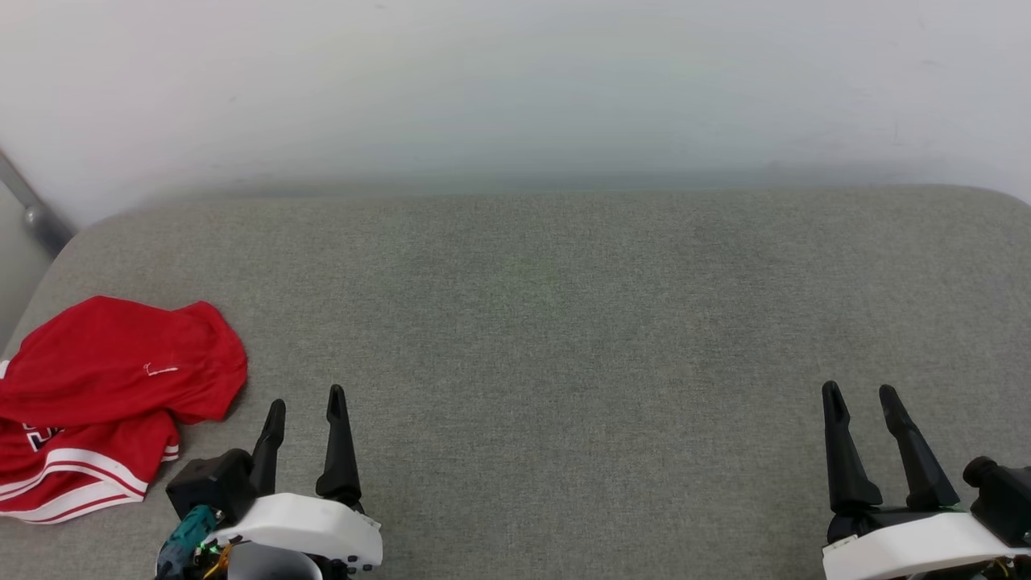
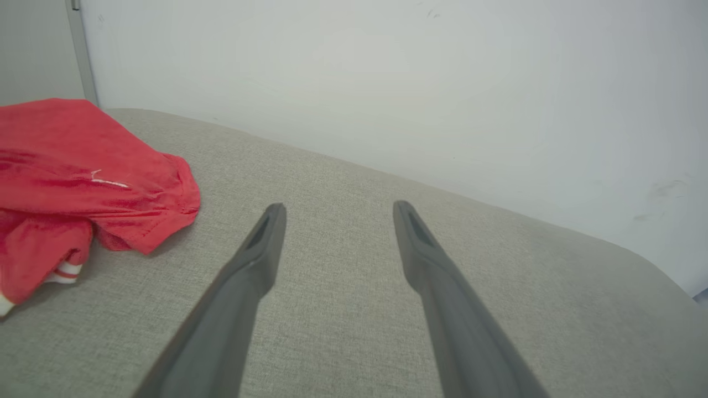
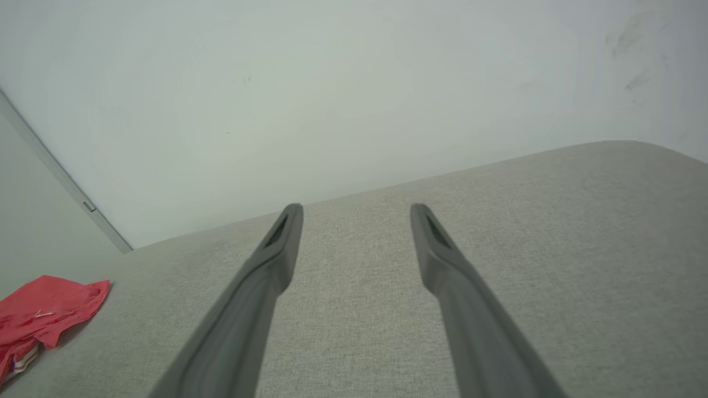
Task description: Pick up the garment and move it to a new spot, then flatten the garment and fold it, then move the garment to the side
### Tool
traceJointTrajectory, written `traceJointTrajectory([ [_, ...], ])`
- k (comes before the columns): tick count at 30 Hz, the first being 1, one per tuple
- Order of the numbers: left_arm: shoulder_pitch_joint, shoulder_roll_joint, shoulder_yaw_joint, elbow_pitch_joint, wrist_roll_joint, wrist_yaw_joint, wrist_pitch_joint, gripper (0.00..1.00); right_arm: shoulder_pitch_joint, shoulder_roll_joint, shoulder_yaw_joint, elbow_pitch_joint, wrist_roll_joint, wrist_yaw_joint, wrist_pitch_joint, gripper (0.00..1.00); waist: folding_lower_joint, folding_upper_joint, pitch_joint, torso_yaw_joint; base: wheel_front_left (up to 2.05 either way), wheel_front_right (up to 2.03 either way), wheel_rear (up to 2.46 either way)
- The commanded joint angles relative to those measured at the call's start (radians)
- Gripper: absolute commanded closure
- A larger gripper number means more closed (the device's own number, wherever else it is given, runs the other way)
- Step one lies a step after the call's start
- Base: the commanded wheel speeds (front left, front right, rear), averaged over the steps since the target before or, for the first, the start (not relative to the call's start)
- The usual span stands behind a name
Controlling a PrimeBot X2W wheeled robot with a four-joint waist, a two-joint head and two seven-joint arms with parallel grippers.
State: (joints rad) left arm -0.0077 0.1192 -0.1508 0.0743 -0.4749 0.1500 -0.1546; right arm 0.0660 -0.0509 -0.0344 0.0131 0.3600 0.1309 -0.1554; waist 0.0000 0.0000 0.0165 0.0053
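left gripper [image 1: 306, 397]: fingers apart, holding nothing, above grey fabric cushion [image 1: 564, 322] | right gripper [image 1: 859, 389]: fingers apart, holding nothing | red jersey [image 1: 113, 370]: crumpled on cushion, just left of left gripper, well apart from right gripper

We've got garment [image 1: 113, 379] on bench [image 1: 564, 322] at far left, left claw [image 1: 307, 397] just right of it, right claw [image 1: 859, 389] far right, wall [image 1: 515, 80] behind bench.
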Motion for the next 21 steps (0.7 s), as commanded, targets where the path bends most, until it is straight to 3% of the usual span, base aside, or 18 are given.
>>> traceJointTrajectory([
  [1,0.003,0.006,-0.003,-0.014,0.031,0.000,-0.012,0.00,0.006,0.000,0.001,-0.016,-0.028,0.000,-0.011,0.00,0.0000,0.0000,0.000,0.000,0.00,0.00,0.00],
  [21,0.033,-0.026,0.011,-0.017,0.197,-0.045,-0.057,0.00,0.035,0.000,-0.002,-0.048,-0.153,0.000,-0.057,0.00,0.0000,0.0000,0.004,0.003,0.00,0.00,0.00],
])
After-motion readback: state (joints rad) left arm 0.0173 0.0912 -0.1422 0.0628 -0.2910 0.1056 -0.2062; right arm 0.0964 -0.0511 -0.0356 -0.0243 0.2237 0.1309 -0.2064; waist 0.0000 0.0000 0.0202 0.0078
